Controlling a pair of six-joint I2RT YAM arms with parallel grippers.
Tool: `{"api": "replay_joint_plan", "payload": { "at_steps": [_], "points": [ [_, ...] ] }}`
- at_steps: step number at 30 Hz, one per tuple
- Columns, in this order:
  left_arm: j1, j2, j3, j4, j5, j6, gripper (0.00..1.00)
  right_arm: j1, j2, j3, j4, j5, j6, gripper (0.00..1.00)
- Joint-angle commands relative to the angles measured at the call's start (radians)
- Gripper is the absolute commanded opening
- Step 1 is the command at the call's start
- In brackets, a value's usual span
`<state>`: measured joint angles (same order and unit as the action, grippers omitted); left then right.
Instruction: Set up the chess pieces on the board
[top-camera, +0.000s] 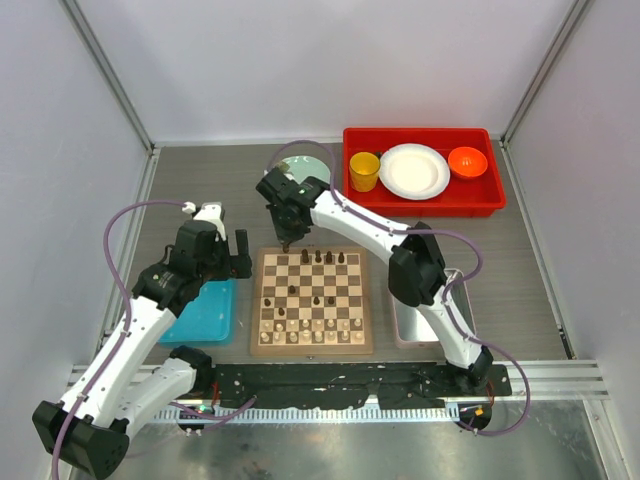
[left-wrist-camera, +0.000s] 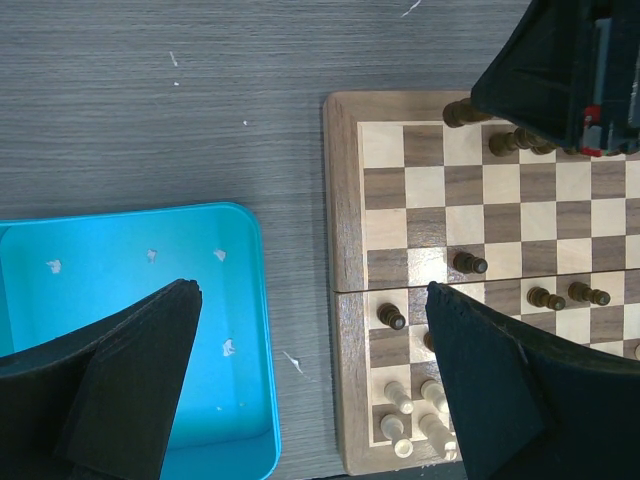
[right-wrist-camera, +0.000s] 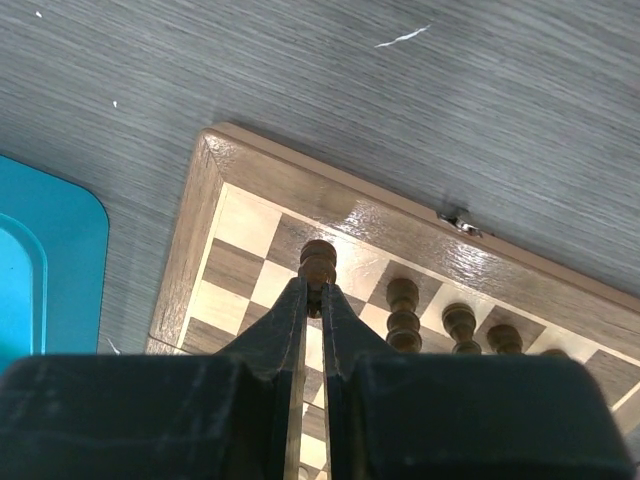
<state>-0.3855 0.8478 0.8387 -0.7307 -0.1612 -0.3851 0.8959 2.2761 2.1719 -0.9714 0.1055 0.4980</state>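
Right wrist view gives the closest account: a dark chess piece (right-wrist-camera: 318, 262) is seen clamped between the nearly closed fingers of the right gripper (right-wrist-camera: 312, 296). Its base protrudes just past the fingertips, over the back row of the board (right-wrist-camera: 330, 195) near a corner square. Whether its base is seated on the square cannot be told. Other dark pieces (right-wrist-camera: 403, 310) are lined up just beside the gripper, so the nearest could be clipped and toppled when the jaws are spread. If the piece is released while tilted or raised, it could be tipped over or left straddling two squares. A narrow grip on a turned wooden stem could also be lost by slipping. The left gripper (left-wrist-camera: 312, 292) is held wide apart above the table, with the blue tray (left-wrist-camera: 100, 300) under one finger and the board's edge under the other. Pale pieces (left-wrist-camera: 400, 400) lying close beneath that second finger could be scattered by a careless descent.
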Motion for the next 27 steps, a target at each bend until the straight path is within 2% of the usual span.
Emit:
{"api": "replay_joint_plan", "payload": {
  "at_steps": [1, 27],
  "points": [
    [0.005, -0.012, 0.011, 0.017, 0.006, 0.003, 1.0, 0.015, 0.022, 0.058, -0.003, -0.024, -0.009, 0.01],
    [0.005, -0.006, 0.008, 0.022, 0.023, 0.008, 1.0, 0.035, 0.062, 0.045, -0.007, -0.047, -0.01, 0.01]
  ]
}}
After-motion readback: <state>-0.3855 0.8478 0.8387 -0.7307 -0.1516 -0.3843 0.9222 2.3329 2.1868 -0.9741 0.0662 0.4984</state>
